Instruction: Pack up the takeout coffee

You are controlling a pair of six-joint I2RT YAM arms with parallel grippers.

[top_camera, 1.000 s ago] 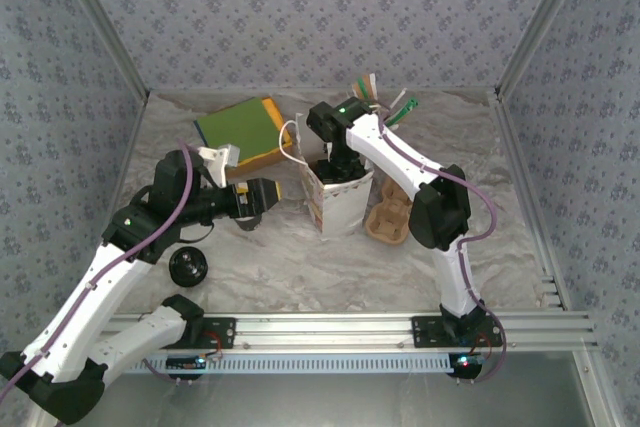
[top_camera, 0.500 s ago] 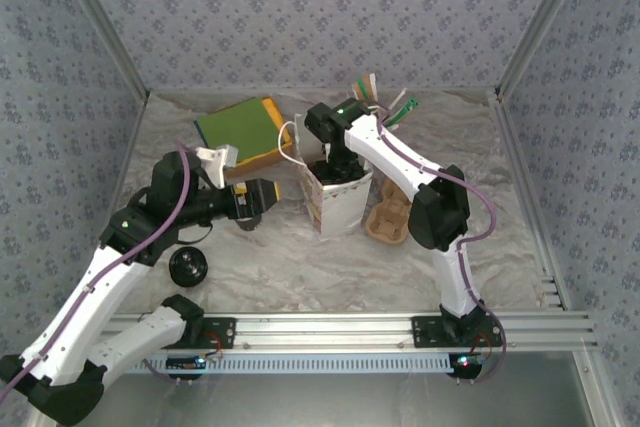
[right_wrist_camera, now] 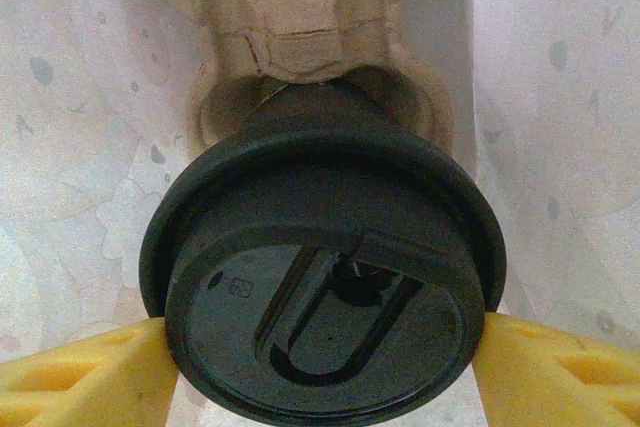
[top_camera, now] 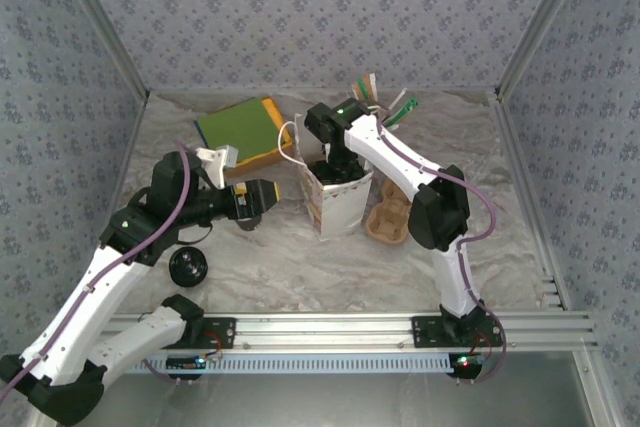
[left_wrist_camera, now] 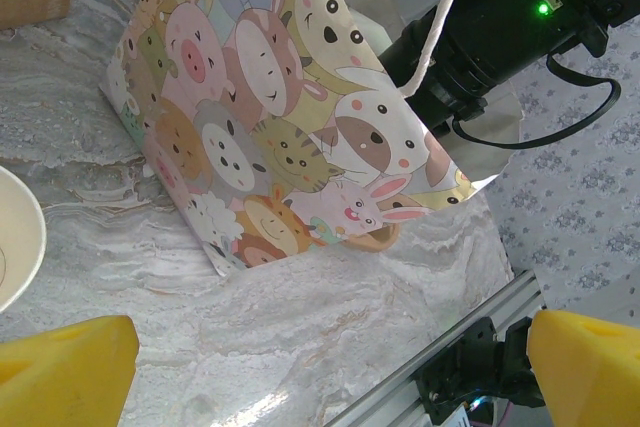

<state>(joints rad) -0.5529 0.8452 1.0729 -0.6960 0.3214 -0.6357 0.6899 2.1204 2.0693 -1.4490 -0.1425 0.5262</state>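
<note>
top view: right arm [top_camera: 400, 162] bent over and reaching down into the mouth of a cartoon-animal paper bag [top_camera: 335, 205] at mid-table, its wrist hidden by the bag walls. right wrist view gives what the top one cannot: the takeout coffee [right_wrist_camera: 325, 277] stands deep between the bag's pale walls, black lid up, cup foot on brown moulded pulp [right_wrist_camera: 290, 17]. right gripper [right_wrist_camera: 325, 362] straddles the lid, one yellow pad [right_wrist_camera: 90, 377] against the rim on each side, jaws fairly wide around it; how hard they press, cannot tell. left wrist view: bag's printed face up close, its white cord handle [left_wrist_camera: 440, 17] across the black right arm, and a cream cup rim [left_wrist_camera: 15, 237] at the frame edge. left gripper [left_wrist_camera: 320, 372] spread to the full, nothing between the tips, hanging over bare table left of the bag. also in the top view: pulp cup carrier [top_camera: 388, 219] touching the bag's right side, loose black lid [top_camera: 188, 267] near the left arm, green and yellow flat packs [top_camera: 240, 132] at the back. surface is grey-white marbled sheet [top_camera: 290, 267]; aluminium rail [top_camera: 330, 327] along the near edge; blue-grey patterned walls [top_camera: 300, 17] on three sides.
</note>
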